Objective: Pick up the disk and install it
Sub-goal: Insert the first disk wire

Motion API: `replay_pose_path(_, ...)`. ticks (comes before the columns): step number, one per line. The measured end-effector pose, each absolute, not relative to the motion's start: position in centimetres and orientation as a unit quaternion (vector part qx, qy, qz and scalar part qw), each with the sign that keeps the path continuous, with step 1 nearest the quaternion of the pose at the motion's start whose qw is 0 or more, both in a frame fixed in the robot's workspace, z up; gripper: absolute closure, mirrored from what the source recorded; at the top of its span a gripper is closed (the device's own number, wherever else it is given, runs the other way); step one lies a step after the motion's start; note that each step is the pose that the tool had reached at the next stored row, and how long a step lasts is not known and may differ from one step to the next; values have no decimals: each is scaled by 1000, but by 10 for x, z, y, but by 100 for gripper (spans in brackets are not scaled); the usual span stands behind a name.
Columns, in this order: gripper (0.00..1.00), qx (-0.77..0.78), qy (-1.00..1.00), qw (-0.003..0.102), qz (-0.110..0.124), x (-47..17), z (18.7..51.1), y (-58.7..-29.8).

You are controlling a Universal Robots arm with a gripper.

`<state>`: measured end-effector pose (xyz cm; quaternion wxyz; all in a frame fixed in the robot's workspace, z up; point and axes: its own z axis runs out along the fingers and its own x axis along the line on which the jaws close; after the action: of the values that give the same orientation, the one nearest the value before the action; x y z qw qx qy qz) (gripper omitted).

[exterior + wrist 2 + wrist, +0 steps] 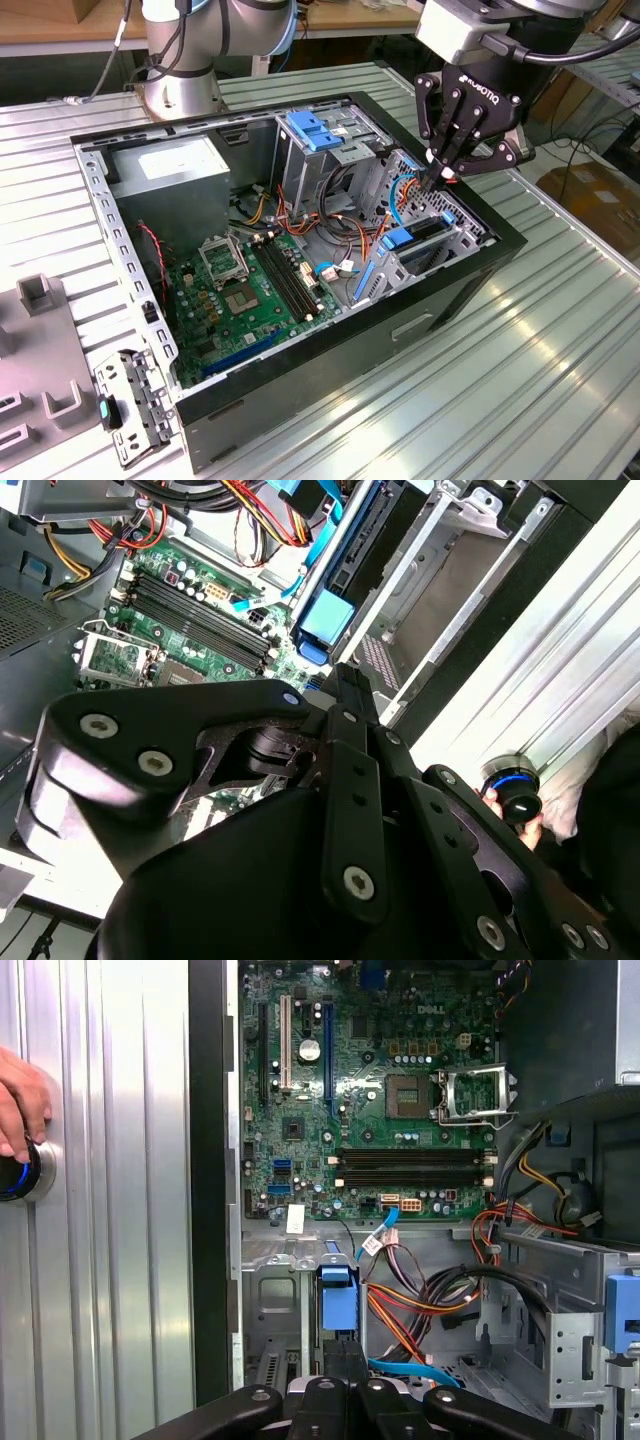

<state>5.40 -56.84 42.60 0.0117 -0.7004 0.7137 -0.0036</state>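
Evidently empty, the gripper point(441, 173), pressed together, hangs just beside the disk point(400, 239) standing in the computer case point(300, 392).

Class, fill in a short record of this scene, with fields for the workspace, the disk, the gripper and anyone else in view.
workspace: open computer case lying on a ribbed metal table, motherboard exposed
disk: the disk stands on edge in the drive cage, blue end tab toward the arm
gripper: the gripper is shut, poised over the drive cage close to the disk's tab; contact cannot be told
person: a hand rests on a round blue-ringed button on the table beside the case
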Motion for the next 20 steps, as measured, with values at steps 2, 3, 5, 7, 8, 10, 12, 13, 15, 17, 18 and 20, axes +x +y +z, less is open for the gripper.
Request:
replay_pose_path(2, 89, -700, 714, 12, -4, 54, 426, -568)
replay_pose_path(3, 89, -700, 714, 12, -4, 54, 426, -568)
replay_pose_path(5, 89, -700, 714, 12, -4, 54, 426, -568)
replay_pose_path(7, 89, -700, 714, 12, -4, 54, 426, -568)
replay_pose_path(8, 89, -700, 714, 12, -4, 54, 426, -568)
replay_pose_path(10, 89, -700, 714, 12, -4, 54, 426, -568)
replay_pose_path(12, 89, -701, 713, 12, -4, 57, 426, -568)
replay_pose_path(13, 89, -702, 712, 12, -4, 59, 426, -568)
replay_pose_path(15, 89, -704, 710, 12, -4, 63, 426, -568)
replay_pose_path(17, 89, -708, 706, 12, -4, 68, 426, -568)
replay_pose_path(18, 89, -711, 703, 12, -3, 73, 425, -568)
replay_pose_path(20, 89, -715, 699, 12, -3, 79, 425, -568)
